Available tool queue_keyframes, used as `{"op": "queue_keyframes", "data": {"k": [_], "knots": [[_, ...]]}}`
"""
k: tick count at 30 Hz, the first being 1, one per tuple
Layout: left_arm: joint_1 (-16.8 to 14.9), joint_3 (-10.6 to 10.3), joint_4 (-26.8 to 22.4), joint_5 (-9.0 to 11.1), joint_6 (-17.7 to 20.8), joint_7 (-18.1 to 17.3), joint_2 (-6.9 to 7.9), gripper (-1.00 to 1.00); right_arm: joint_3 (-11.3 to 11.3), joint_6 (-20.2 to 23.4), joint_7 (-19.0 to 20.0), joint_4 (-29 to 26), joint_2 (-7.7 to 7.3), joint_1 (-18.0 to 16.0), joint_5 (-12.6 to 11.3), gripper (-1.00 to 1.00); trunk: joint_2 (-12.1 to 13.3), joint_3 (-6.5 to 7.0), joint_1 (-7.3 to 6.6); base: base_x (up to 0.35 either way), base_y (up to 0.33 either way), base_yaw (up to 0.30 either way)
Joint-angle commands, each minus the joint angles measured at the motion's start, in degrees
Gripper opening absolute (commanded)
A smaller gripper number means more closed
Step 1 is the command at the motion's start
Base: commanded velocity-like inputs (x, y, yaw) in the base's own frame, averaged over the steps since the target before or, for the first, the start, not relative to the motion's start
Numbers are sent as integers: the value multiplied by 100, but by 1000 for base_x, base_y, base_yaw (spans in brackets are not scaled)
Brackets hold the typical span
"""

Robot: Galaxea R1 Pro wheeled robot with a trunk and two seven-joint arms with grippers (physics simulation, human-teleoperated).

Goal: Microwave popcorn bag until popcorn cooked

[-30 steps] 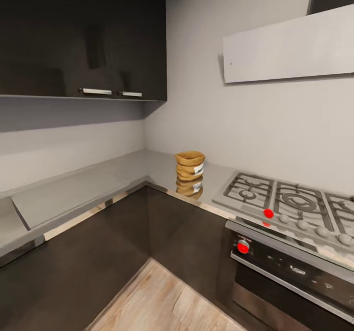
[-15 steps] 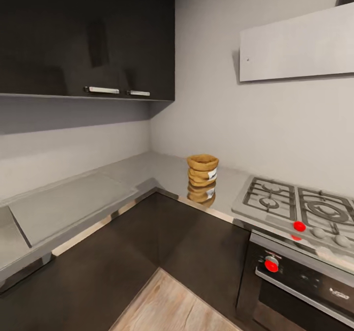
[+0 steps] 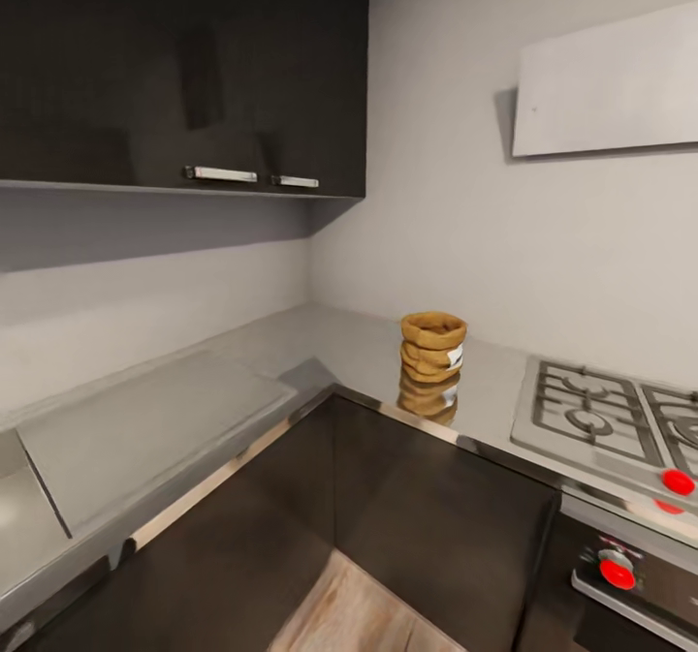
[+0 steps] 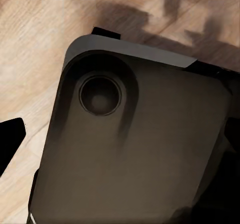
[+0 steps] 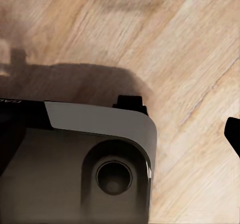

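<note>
The popcorn bag [image 3: 433, 345], a tan crumpled sack with a rolled rim and a small white label, stands upright on the steel-grey countertop [image 3: 291, 361] just right of the inner corner, mirrored in the glossy slab. It is to the left of the gas hob. My left gripper [image 4: 120, 144] hangs over my own dark base with its fingertips [image 4: 10, 144] far apart at the picture's sides, open and empty. One fingertip [image 5: 234, 133] of my right gripper [image 5: 120, 134] is at the picture's edge above the wood floor, so it is open too.
The gas hob [image 3: 601, 419] with red knobs [image 3: 678, 481] lies right of the bag, with the oven front [image 3: 630, 594] below it. Dark upper cabinets [image 3: 194, 71] hang over the left counter run and a pale hood [image 3: 611, 90] over the hob. Dark cabinet fronts [image 3: 427, 526] enclose a wedge of wood floor [image 3: 349, 613].
The whole head view has shifted: bag, hob and hood sit further right in the picture and look slightly nearer. The bag keeps its spot on the counter.
</note>
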Motion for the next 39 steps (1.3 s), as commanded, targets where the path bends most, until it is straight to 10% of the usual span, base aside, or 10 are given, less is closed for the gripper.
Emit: {"op": "queue_keyframes", "data": {"k": [1, 39], "knots": [[2, 12, -6, 20, -4, -1, -2, 100, -48, -30, 5, 18, -2, -7, 37, 100, -3, -3, 3, 247, 262, -65], [2, 60, -10, 57, -55, -1, -10, 100, -57, -3, 10, 18, -18, -7, 26, 100, -3, 135, 3, 100, 104, -214]]}}
